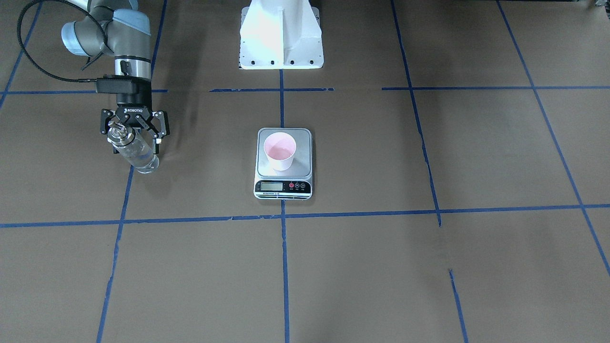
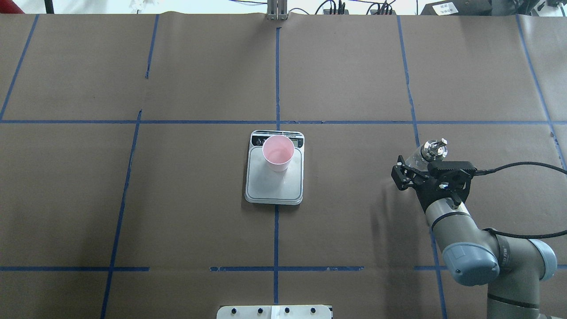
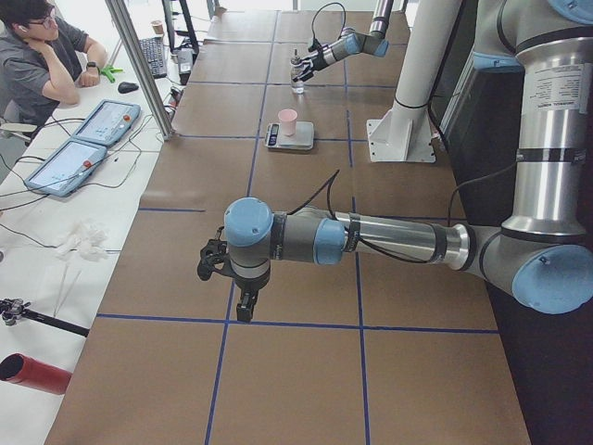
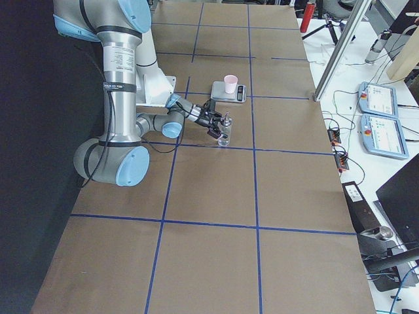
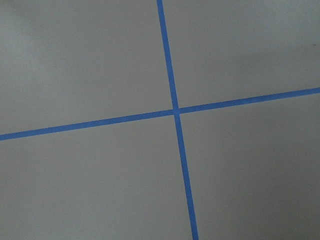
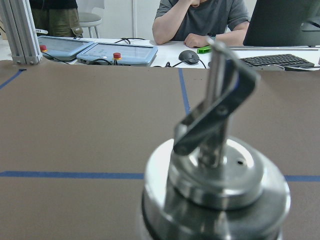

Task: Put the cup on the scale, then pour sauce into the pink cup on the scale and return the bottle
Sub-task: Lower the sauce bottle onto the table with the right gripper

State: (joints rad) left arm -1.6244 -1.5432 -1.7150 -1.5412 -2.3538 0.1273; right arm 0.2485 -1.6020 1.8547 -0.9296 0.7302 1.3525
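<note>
I take the scale (image 1: 284, 162) as my reference. The cup (image 1: 280, 151) stands upright on its steel plate, toward the display end. Well off to the robot's right of the scale, my right gripper (image 1: 135, 135) has its fingers open around the bottle (image 1: 136, 153), just below the silver cap (image 2: 434, 149). The bottle sits upright at table level; I cannot tell whether its base touches the paper. Far from the scale, my left gripper (image 3: 225, 278) hangs over the table, open.
</note>
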